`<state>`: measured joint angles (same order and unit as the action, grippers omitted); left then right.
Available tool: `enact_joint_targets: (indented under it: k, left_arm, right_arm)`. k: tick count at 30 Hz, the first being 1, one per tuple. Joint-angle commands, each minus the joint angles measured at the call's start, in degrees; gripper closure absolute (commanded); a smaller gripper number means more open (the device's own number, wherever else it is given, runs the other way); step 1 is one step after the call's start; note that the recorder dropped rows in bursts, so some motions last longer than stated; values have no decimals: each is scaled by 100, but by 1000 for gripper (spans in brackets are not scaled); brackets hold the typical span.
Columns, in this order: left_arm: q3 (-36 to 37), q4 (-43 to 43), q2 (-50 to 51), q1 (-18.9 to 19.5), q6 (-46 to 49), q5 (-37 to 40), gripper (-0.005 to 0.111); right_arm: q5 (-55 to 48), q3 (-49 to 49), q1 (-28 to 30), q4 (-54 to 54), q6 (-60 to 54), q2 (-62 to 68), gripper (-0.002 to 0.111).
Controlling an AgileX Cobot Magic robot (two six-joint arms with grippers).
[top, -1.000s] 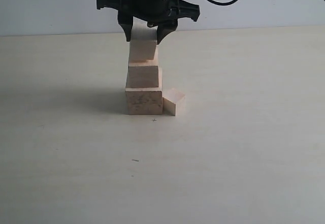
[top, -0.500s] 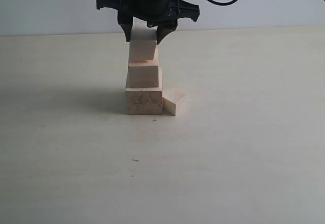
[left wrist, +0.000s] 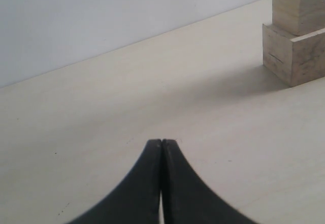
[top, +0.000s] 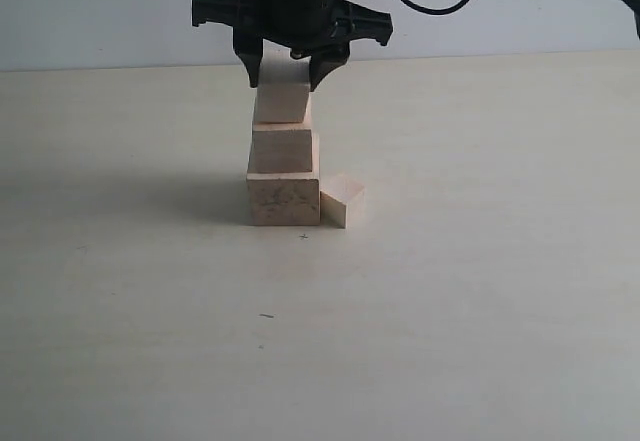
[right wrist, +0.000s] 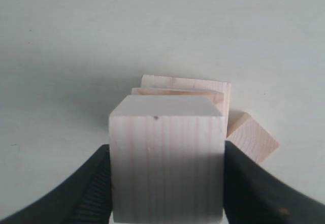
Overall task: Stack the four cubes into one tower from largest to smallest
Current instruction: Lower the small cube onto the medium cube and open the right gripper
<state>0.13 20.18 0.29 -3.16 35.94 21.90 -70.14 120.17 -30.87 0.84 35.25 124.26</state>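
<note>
The right gripper (top: 287, 73) clasped the third cube (top: 281, 101) squarely over the two-cube tower (top: 283, 176); the smallest cube (top: 340, 203) lay on the counter (top: 450, 291) just beside its base. The left gripper (left wrist: 161, 150), clenched empty, stood well apart.

Four wooden cubes (top: 284, 201) (top: 283, 149) (top: 281, 99) (top: 341, 201) and two end effectors (top: 288, 74) (left wrist: 161, 144).

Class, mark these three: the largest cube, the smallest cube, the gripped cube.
Largest cube (top: 283, 203): exterior view, front face.
Smallest cube (top: 335, 211): exterior view, front face.
Gripped cube (right wrist: 166, 165): right wrist view, near face.
</note>
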Motion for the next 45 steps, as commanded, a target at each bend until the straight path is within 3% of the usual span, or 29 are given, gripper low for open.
enact_joint_targets:
  k: [1,17,23,26,45]
  left_arm:
    - [-13,4,-29,-33,-9,-76,107]
    - [-13,4,-29,-33,-9,-76,107]
    - [-13,4,-29,-33,-9,-76,107]
    - [-13,4,-29,-33,-9,-76,107]
    - [-13,4,-29,-33,-9,-76,107]
  right_arm:
    - [18,18,17,63,-63,-30,77]
    - [18,18,17,-84,-297,-30,76]
    - [18,18,17,-84,-272,-30,56]
    - [18,18,17,-37,-263,-30,52]
    - [18,18,17,261,-712,-385,51]
